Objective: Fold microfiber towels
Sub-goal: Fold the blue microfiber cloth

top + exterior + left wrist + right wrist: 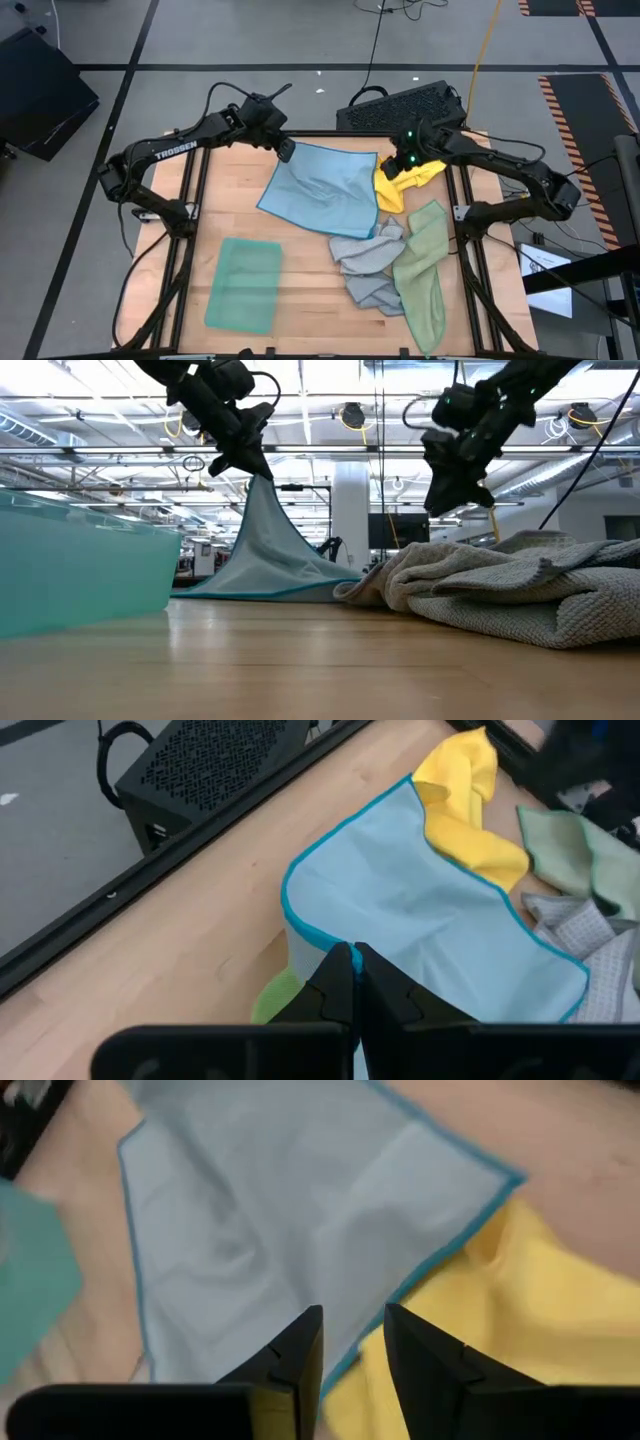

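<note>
Cloth lies in several colours on a pale wooden table (300,270) with a dark frame. The light blue towel (322,188), thin and smooth with a darker stitched edge, is spread near the table's far middle, one corner raised into a soft peak. The left gripper (353,960) pinches that raised corner, its dark fingers pressed together on the fabric, so the towel hangs down from it to the tabletop. The right gripper (353,1325) hovers above the seam where the blue towel's edge meets the crumpled yellow towel (402,182); its fingers stand slightly apart and hold nothing. A nubby grey towel (370,262) lies rumpled just right of the middle, touching a long sage green towel (424,270) draped beside it. A teal plastic bin, rectangular in shape, rests at the near left, well apart from the rest.
</note>
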You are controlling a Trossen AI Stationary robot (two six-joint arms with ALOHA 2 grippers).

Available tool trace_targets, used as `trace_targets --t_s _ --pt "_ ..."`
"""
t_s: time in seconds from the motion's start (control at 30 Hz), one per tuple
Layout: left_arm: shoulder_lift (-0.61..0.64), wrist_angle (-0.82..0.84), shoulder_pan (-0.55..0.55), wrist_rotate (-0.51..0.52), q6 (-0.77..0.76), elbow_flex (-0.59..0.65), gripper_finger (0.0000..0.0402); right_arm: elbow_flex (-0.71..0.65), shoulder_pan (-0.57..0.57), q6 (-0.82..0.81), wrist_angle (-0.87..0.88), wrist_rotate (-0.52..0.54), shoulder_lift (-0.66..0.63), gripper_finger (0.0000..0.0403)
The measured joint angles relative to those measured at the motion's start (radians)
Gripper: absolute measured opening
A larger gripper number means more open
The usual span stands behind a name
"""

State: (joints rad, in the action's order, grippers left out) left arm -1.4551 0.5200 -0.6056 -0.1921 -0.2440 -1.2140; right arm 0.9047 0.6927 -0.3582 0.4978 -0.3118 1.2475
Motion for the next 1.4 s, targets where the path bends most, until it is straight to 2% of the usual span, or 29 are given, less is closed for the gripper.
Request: trace_targets --t_s 0.23,0.43,0.57,0.87,1.03,1.2,1.4 --pt "0.0 0.01 0.003 0.0 -0.002 0.0 0.0003 -0.001 0.148 -0.115 -0.136 -0.136 0.192 0.0141" --pt "0.0 0.01 0.009 0.0 -0.024 0.0 0.0003 0.036 0.2 -0.127 -0.182 -0.139 0.303 0.0194" --pt "0.0 0.009 0.013 0.0 -0.023 0.0 0.0003 0.046 0.243 -0.164 -0.232 -0.142 0.343 0.0211" --pt "0.0 0.009 0.013 0.01 0.007 0.0 0.0003 0.048 0.286 -0.31 -0.368 -0.293 0.393 0.0201" --pt "0.0 0.017 0.013 0.012 0.037 0.0 0.0003 0.048 0.261 -0.308 -0.301 -0.289 0.383 0.0191" --pt "0.001 0.043 0.013 0.014 0.062 0.0 0.0003 0.048 0.242 -0.307 -0.274 -0.212 0.378 0.0184" --pt "0.001 0.096 0.011 0.018 0.067 0.0 0.0003 0.048 0.235 -0.344 -0.237 -0.185 0.377 0.0182"
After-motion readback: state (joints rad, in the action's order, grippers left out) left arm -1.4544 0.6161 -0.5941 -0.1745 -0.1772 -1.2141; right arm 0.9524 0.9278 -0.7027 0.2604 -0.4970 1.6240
